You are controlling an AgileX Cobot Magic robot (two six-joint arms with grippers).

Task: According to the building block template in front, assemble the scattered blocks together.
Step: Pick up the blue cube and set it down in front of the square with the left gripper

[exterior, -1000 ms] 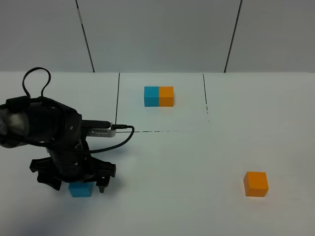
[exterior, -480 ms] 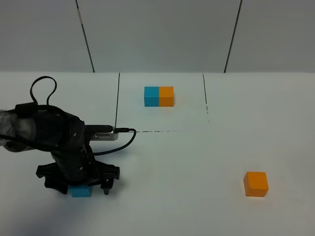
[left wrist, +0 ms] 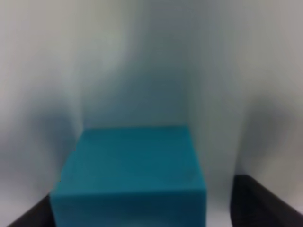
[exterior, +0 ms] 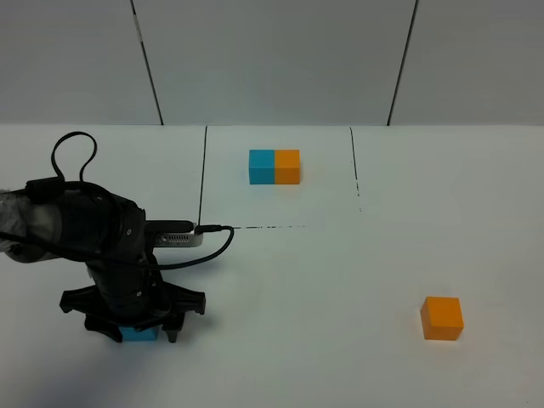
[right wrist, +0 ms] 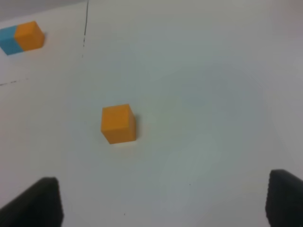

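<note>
Exterior high view gives the white desk as the biggest thing, crossed by thin black lines that box in a patch at its far middle. My left arm is next, a dark bulk bent low over the near left part of the desk, with a black cable looping off its side. My left end effector points down with its jaws set either side of the cyan-blue cube, which sits flat on the desk. In the left wrist view one dark finger stands just clear of the cube's side with bare desk between them, so the jaws are parted and not clamped; whether the other finger touches the cube I cannot tell. My right end effector appears only in the right wrist view, jaws spread wide, holding nothing, with one fingertip at each lower corner. The building block template lies inside the lined patch, cyan-blue half on the left, orange on the right. The orange cube rests alone on the near right of the desk, well apart from the blue one.
</note>
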